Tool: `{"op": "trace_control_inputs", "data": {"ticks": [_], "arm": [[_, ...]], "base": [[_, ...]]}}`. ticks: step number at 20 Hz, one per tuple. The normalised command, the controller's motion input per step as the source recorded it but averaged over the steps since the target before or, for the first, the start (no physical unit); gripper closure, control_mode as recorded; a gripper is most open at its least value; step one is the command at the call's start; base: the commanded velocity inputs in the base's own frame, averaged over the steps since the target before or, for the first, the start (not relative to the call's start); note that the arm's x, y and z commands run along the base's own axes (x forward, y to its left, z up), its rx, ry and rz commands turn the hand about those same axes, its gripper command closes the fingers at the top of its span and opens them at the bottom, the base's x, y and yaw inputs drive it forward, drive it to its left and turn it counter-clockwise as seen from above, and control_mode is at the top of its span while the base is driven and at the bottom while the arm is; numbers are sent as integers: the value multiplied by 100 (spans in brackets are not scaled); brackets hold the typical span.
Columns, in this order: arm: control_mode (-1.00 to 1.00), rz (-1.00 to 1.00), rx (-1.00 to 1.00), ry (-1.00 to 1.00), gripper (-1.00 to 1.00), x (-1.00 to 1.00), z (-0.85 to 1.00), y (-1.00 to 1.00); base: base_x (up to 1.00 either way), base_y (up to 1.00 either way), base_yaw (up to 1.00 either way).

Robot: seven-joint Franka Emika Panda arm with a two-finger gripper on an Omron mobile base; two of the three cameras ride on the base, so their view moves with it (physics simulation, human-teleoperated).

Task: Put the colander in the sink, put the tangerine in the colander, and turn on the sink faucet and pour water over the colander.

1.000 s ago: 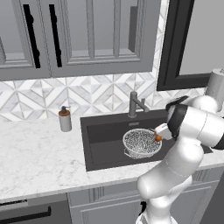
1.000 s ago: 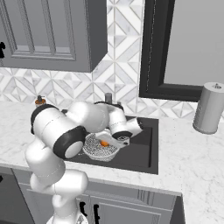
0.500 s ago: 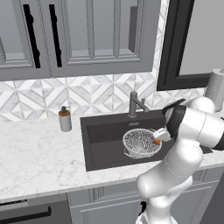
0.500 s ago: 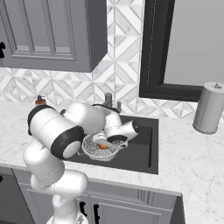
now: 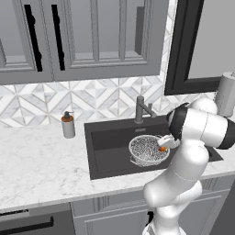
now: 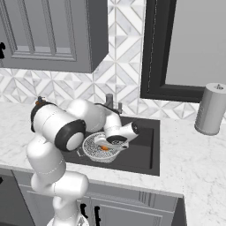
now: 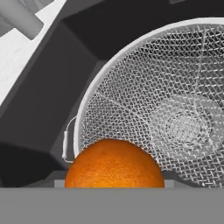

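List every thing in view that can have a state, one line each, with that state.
colander: upright in the sink, nothing lying in its bowl.
sink: dry, no water showing.
tangerine: held at the gripper, over the colander's rim, not yet released.
gripper: closed on the tangerine.
sink faucet: no water running from it.
soap pump bottle: upright on the counter, left of the sink.
paper towel roll: upright on the counter.

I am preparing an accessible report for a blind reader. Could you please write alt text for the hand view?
A bright orange tangerine sits at the bottom centre, close to the camera, at the near rim of a round silver mesh colander. The colander stands inside a dark charcoal sink. A strip of white marble counter shows in the upper left corner.
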Motion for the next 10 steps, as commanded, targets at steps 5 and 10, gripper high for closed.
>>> {"op": "trace_control_inputs", "data": {"ticks": [5,10], "arm": [[-100,-2,-7,0,100,9,-18,-6],[-100,-4,-12,0,100,9,-17,-1]], "base": [[0,0,0],[0,0,0]]}}
